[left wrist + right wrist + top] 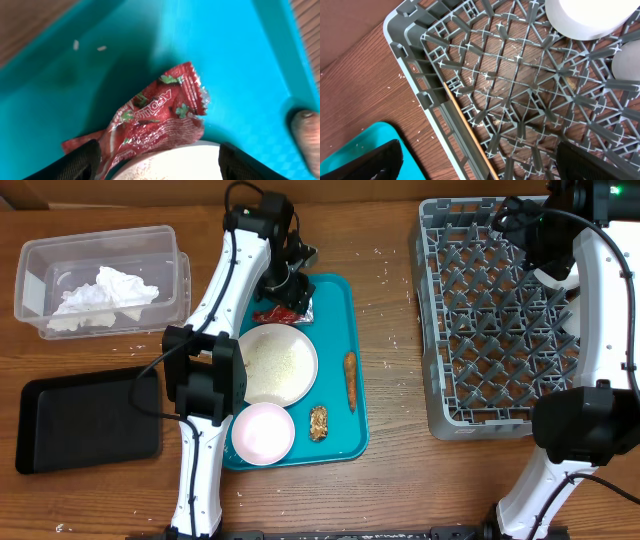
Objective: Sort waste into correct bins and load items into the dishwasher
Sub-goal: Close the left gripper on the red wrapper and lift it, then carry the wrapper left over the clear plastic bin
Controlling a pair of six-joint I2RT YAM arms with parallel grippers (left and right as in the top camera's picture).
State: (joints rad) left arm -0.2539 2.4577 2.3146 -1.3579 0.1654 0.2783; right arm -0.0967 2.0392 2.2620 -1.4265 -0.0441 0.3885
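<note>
Our left claw, fingers apart, hovers over the crinkled red foil wrapper, which lies on the teal plastic tray against the round white plate. We should pinch its free upper end, clear of that rim, then lift straight up (the right claw, also spread, hovers over the grey plastic dish rack).
</note>
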